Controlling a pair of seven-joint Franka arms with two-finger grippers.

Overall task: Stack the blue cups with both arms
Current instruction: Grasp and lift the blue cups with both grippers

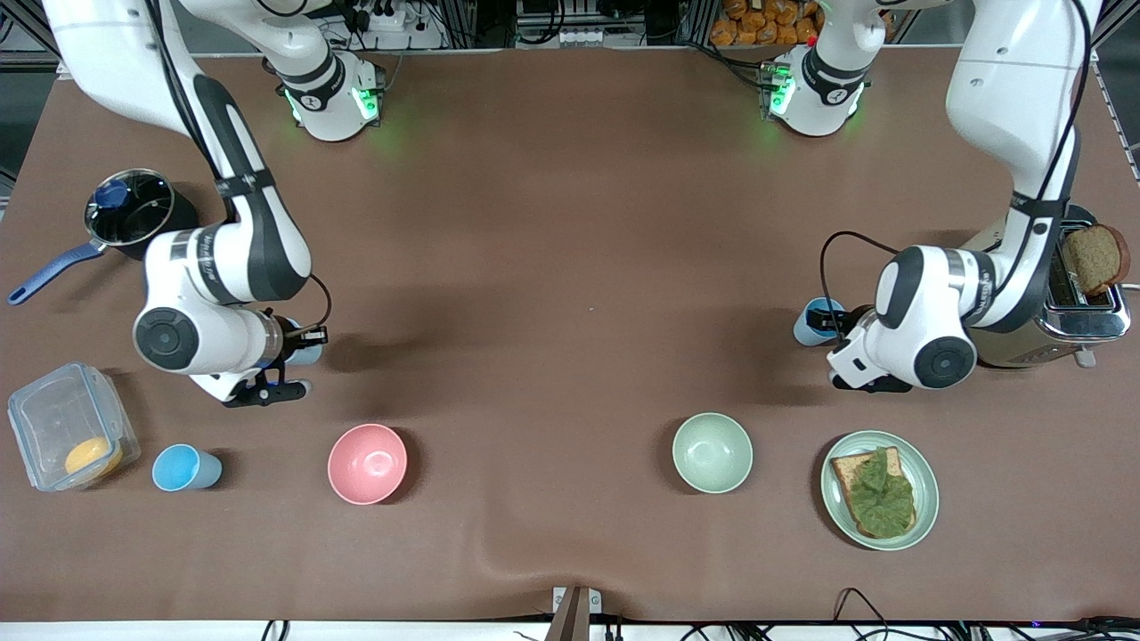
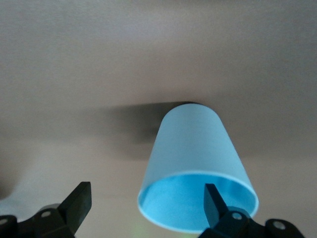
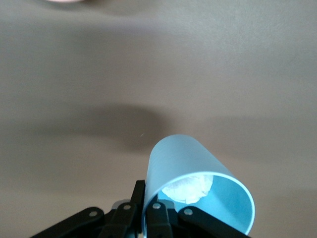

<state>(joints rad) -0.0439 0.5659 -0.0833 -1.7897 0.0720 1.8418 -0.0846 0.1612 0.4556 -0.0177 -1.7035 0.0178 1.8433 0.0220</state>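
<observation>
the right gripper [image 3: 148, 210] is clenched on the rim of a pale blue plastic cup [image 3: 195, 191], near a pink bowl [image 1: 367, 463]. the left gripper [image 2: 146, 206] is spread wide, one finger [image 2: 214, 201] inside a second sky-blue plastic cup [image 2: 195, 153] beside a toaster [image 1: 1082, 307]. a third blue cup [image 1: 183, 468] lies by a clear container [image 1: 67, 436].
</observation>
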